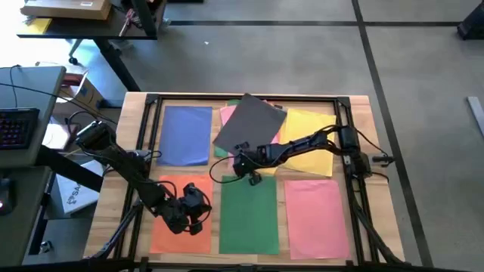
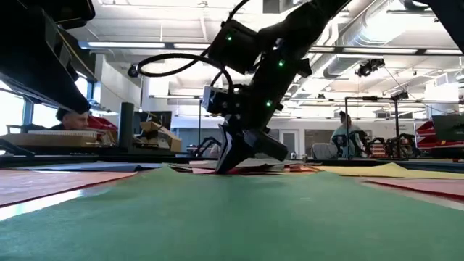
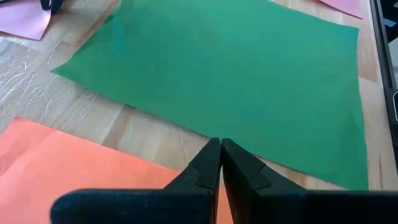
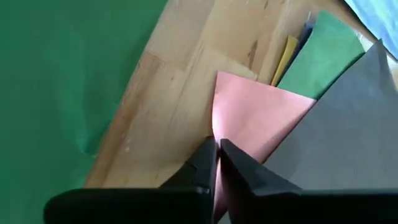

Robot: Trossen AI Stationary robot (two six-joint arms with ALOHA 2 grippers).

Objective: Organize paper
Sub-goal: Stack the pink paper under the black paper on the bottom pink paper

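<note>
Fingers of the right gripper are pressed together on a corner of a pink sheet.
This corner is seen in both wrist views, under the dark grey sheet in the middle pile. The left gripper is closed, empty, over the orange sheet beside the green sheet on the counter. Large letters beginning "SA" are readable on the white package at the left.

Table: pale wood planks, visible grain, slight sheen; black metal frame rails round the edge.
Green sheet: matt paper, smooth, flat.
Orange sheet: matt paper, smooth.
Pink sheet: thin matt paper.
Dark grey sheet: matt paper, v. fine grain.
Left gripper, right gripper: matt black plastic-looking fingers.
</note>
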